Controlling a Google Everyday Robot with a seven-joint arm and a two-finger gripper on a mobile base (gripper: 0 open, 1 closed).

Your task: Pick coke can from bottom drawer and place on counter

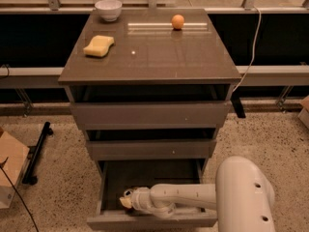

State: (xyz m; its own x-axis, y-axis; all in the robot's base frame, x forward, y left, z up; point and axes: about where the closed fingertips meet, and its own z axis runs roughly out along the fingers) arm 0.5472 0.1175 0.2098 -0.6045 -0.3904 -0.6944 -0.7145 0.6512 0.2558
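The bottom drawer [112,178] is pulled open under the two upper drawers. My white arm reaches into it from the right, and my gripper [127,200] is low in the drawer's front left corner. The coke can does not show; it is hidden or out of view. The counter [159,52] is the glossy brown top of the cabinet.
On the counter are a white bowl [108,9] at the back left, a yellow sponge [99,46] at the left and an orange ball [177,21] at the back right. A cardboard box [8,168] and a black stand [36,153] are on the floor at left. A cable [251,47] hangs at right.
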